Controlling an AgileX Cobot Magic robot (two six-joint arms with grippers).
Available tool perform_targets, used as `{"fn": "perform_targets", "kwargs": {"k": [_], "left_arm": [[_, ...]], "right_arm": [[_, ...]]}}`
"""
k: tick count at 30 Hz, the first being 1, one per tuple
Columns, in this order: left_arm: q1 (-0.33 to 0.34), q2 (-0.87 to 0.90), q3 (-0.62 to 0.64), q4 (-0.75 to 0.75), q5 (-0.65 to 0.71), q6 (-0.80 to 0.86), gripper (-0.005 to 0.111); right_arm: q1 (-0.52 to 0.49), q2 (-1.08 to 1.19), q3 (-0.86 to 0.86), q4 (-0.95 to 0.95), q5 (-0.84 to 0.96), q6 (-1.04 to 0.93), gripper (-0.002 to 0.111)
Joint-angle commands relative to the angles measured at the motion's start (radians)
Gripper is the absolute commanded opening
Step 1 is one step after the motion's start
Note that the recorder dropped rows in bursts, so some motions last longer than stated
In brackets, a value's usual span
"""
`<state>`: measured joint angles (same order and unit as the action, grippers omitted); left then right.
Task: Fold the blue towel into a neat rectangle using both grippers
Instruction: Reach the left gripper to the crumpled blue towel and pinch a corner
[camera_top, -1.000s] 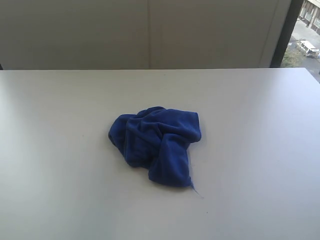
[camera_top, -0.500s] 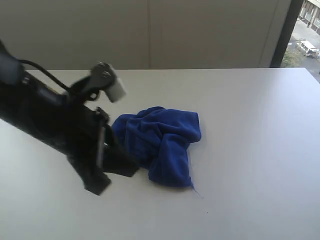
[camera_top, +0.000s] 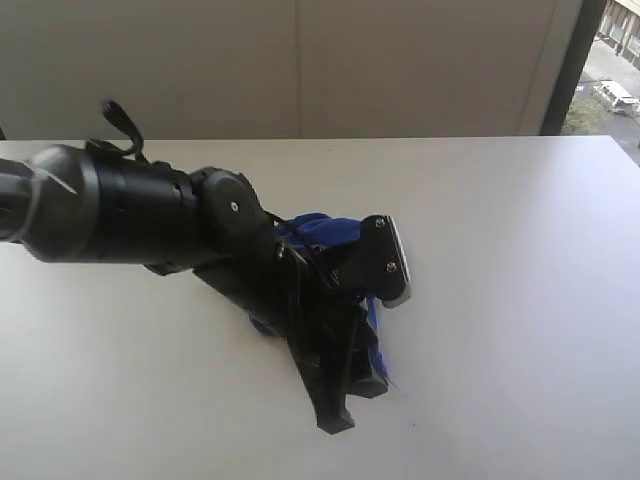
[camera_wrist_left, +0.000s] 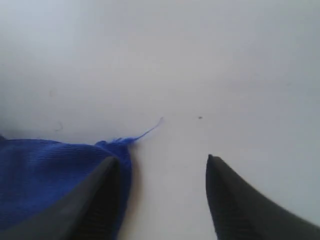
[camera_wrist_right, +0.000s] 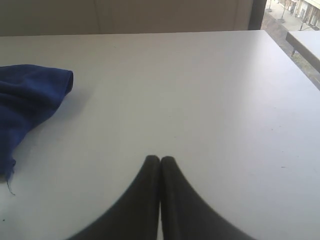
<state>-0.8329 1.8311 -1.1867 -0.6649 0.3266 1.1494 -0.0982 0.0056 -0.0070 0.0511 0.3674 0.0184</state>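
Blue towel (camera_top: 335, 232): it lies in a crumpled heap at the centre of the exterior view, on the white table (camera_top: 520, 300). It is not folded.

Left of frame: my left arm (camera_top: 150, 215) enters from the left edge, crosses to the centre and slants down over the heap, covering most of it. Blue cloth shows only above the arm, in a strip at its right side and in a small patch at its lower left. A silver-edged block (camera_top: 395, 262) sits on the wrist, right of centre.

Lower centre: my left gripper (camera_top: 355, 405) points down at the table by the towel's near right corner. The left wrist view shows its jaws spread wide, with the cloth's edge and bare table between them and nothing held. One finger (camera_wrist_left: 95, 200) overlaps the hemmed corner of the cloth; I cannot tell whether it is touching. The other finger (camera_wrist_left: 240, 205) stands over bare table. A loose thread (camera_wrist_left: 152, 129) trails from that corner onto the table surface.

Right side: my right gripper (camera_wrist_right: 160, 159) shows only in its own wrist view. Its fingers are pressed together and grip nothing. It hangs over bare table, well apart from the towel, whose rumpled edge appears at one side of that view.

Upper right of frame: a dark window frame (camera_top: 570, 60), with a pale vehicle (camera_top: 615, 95) outside.
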Motion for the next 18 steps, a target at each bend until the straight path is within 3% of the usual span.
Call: {"fn": "perform_targets", "kwargs": {"k": [1,14,18], "left_arm": [[-0.007,0.068,-0.005,-0.010,-0.122,0.037,0.059],[-0.007,0.182,-0.010,-0.005,-0.229,0.042,0.059],[-0.007,0.193,-0.010,-0.005,-0.229,0.042,0.044]], "right_arm": [[0.004,-0.006,0.007,-0.002,-0.010,0.003,0.000],[0.004,-0.006,0.007,-0.002,-0.010,0.003,0.000],[0.004,-0.006,0.007,-0.002,-0.010,0.003,0.000]]}}
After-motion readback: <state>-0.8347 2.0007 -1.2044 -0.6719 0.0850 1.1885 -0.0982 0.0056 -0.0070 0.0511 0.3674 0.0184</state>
